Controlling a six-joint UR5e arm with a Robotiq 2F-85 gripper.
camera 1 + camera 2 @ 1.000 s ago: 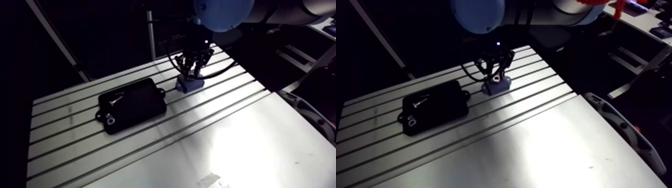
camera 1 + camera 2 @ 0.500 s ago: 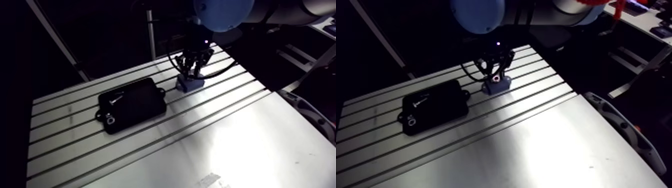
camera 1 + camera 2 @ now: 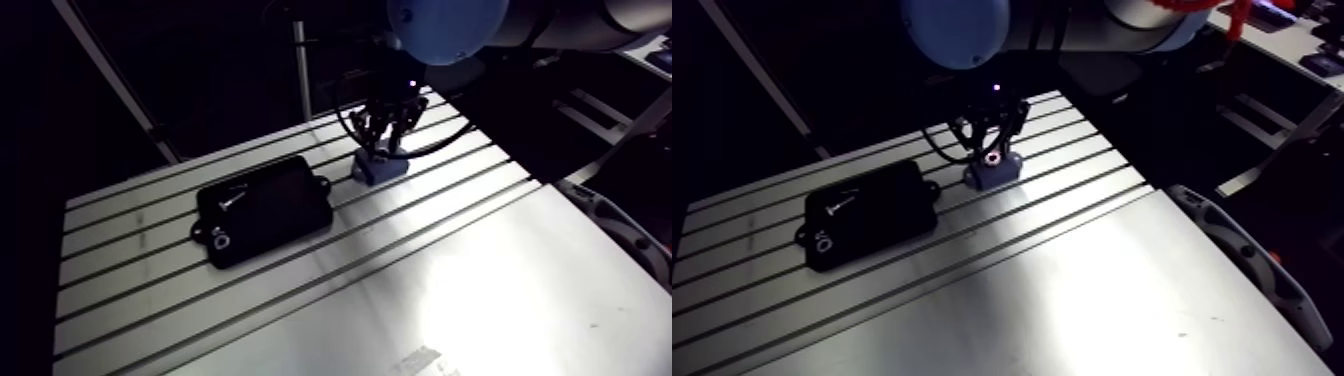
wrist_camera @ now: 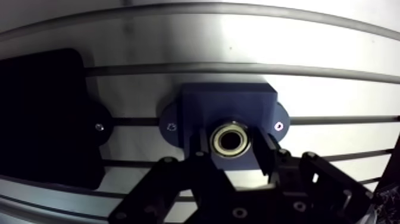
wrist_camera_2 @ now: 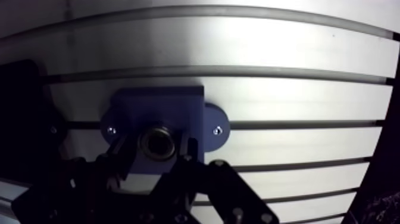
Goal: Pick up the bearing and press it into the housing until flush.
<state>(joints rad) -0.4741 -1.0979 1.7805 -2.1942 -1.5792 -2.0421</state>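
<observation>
Slotted aluminium table with black plate, blue housing

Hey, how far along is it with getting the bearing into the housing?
Done: the bearing is picked up and sits at the bore of the housing. In hand: the hand is right at it. Left: seating it flush, which I cannot confirm here.

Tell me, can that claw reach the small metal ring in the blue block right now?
Probably yes. The bearing sits in the housing bore, right between the open gripper and its two fingers, with nothing covering it. How much of it stands proud to grip, I cannot tell.
</observation>
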